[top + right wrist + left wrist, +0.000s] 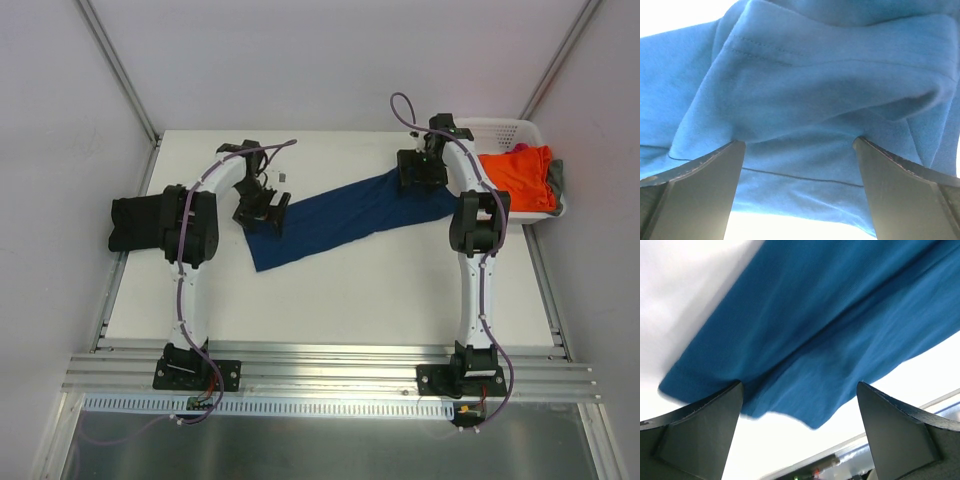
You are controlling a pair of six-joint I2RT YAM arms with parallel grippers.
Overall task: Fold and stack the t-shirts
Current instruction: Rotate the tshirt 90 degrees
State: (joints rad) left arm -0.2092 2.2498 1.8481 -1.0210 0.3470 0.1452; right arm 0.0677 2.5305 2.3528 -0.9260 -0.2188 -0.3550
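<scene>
A white table [380,300] lies bare across its near half, giving both arms open room in front. A navy blue t-shirt [330,225] stretches diagonally over the middle, well clear of the near and far edges. Its lower end is by the left gripper [262,212] and its upper end by the right gripper [420,175]. A white basket [500,128] sits at the far right corner. A black t-shirt [135,225] lies at the left edge, partly hidden by the left arm. In the basket an orange t-shirt [518,178] spills over the rim, with grey cloth [557,178] beside it and pink cloth [522,147] behind. Both pincers are spread wide over navy cloth, pinching nothing.
</scene>
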